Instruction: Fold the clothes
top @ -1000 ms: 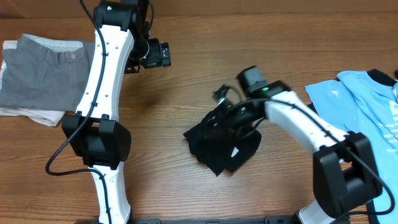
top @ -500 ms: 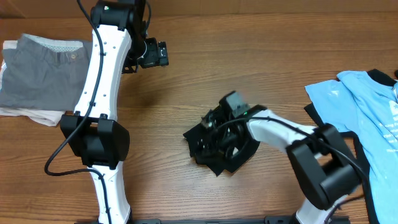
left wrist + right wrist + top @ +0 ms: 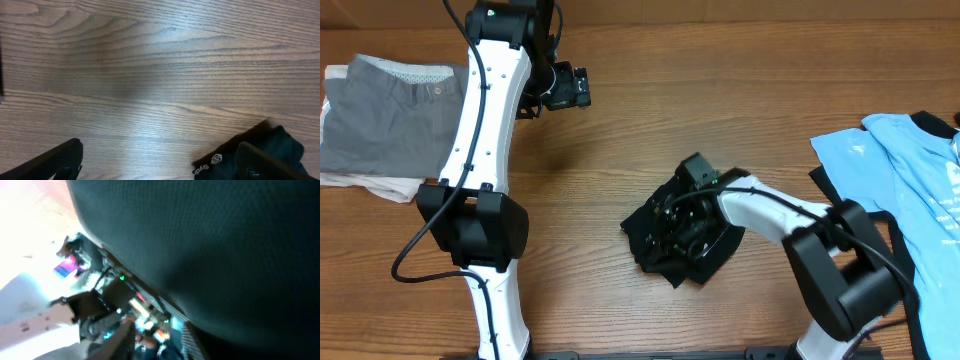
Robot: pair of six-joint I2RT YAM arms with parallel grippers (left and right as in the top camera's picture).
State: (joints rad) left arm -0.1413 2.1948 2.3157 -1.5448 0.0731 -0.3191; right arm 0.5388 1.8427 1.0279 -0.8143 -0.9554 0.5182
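The black shirt (image 3: 645, 235) is lying crumpled in a small heap slightly right of the tabletop's (image 3: 740, 90) centre, with its corners splaying out toward the left and the near side. Bare wood is surrounding the heap on all sides, and the widest open stretch is running across the far half of the tabletop. At the right edge the light blue shirt (image 3: 895, 175) is spreading flat, its black trim partly lying under the right arm's elbow, well apart from the heap. At the far left a folded grey garment (image 3: 385, 115) is resting on a pale cloth.

The right arm is reaching in low from the near right, with its forearm stretching left and its end effector (image 3: 682, 212) pressing down into the top of the black shirt. In the right wrist view dark fabric is covering most of the lens, so I cannot tell whether that end effector is apart or clamped.

The left arm is stretching far up the left side, and its end effector (image 3: 578, 88) is hovering over bare wood with its fingers (image 3: 60, 159) spread wide apart, holding nothing. In its wrist view the shirt's white print (image 3: 209, 164) is showing at the lower right.
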